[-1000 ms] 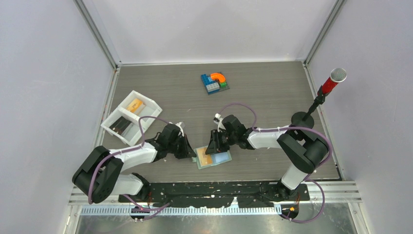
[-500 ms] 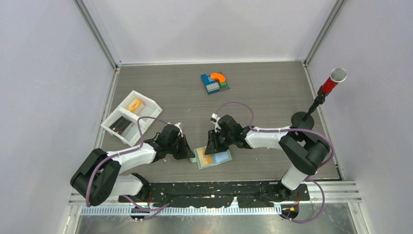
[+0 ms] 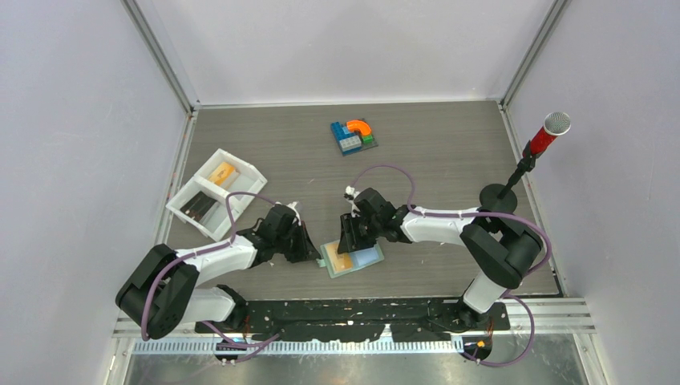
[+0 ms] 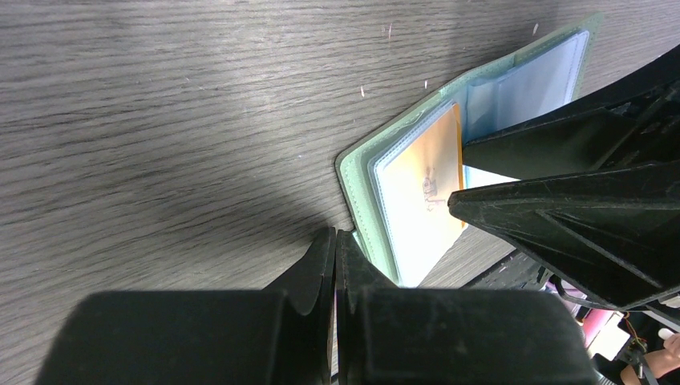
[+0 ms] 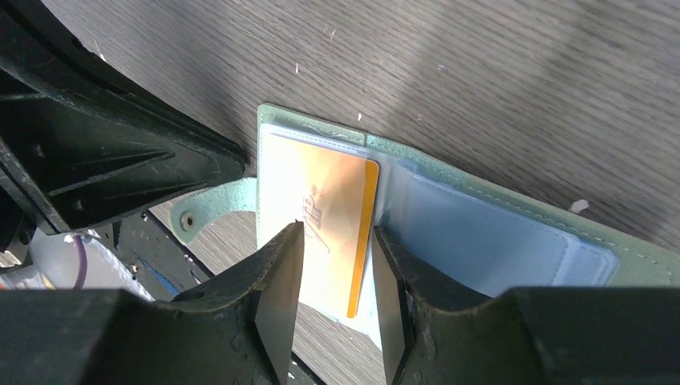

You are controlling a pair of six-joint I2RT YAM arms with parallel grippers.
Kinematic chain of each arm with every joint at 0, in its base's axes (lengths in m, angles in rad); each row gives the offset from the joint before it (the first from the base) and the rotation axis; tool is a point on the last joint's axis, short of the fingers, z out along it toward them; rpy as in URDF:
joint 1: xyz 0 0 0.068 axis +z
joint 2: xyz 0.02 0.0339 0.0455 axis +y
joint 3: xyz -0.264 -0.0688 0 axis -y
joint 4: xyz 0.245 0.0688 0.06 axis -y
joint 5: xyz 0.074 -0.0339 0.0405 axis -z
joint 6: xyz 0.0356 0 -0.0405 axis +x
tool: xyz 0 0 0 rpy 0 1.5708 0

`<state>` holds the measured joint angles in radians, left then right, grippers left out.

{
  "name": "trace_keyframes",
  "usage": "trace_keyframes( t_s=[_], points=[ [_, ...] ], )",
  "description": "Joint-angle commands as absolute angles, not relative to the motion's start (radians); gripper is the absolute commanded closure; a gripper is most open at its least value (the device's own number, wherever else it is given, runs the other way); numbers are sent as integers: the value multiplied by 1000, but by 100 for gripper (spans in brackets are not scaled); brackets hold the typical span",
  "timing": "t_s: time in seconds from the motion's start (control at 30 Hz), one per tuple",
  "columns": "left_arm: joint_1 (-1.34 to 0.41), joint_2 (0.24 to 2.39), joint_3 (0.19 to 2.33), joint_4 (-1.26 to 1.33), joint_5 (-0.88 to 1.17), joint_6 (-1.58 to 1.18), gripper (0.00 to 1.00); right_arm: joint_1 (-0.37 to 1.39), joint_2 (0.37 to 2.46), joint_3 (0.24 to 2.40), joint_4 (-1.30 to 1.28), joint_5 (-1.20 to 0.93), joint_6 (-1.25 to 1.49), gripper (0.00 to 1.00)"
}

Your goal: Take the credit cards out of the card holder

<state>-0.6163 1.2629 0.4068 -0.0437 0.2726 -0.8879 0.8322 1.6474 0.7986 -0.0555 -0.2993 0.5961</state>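
1. Right arm has crept a little leftward over the last second, and the right gripper (image 3: 350, 245) now hangs over the open card holder (image 3: 357, 258). The holder lies on the table (image 3: 449, 160) near the front edge. The left gripper (image 3: 313, 249) sits at its left side, hardly changed.
2. Left wrist: the fingers are pressed together with nothing visible between them, tips right at the holder's green cover edge. An orange card (image 4: 429, 180) shows inside a clear sleeve.
3. Right wrist: the jaws stand partly apart, straddling the card's orange-striped edge and gripping nothing yet. The card looks light, stiff and slick in a soft, clingy sleeve. Best hold is probably its exposed spine-side edge, slid out while the holder is pinned.
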Motion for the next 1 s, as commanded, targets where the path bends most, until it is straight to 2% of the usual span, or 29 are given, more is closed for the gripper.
trace_keyframes(
  t_s=[0.0,0.4,0.67,0.83,0.97],
  points=[
    [-621,1254,390,-47,255,-892,100,841,1664,829,-160,-173,538,55],
    [-622,1238,407,-56,263,-886,99,861,1672,854,-172,-172,519,55],
    [-623,1168,524,-132,279,-892,86,839,1619,808,-85,-262,561,61],
    [-648,1205,586,-114,287,-894,86,814,1583,770,-60,-276,563,62],
    [-677,1251,615,-92,286,-901,91,800,1575,760,-43,-300,563,63]
  ],
)
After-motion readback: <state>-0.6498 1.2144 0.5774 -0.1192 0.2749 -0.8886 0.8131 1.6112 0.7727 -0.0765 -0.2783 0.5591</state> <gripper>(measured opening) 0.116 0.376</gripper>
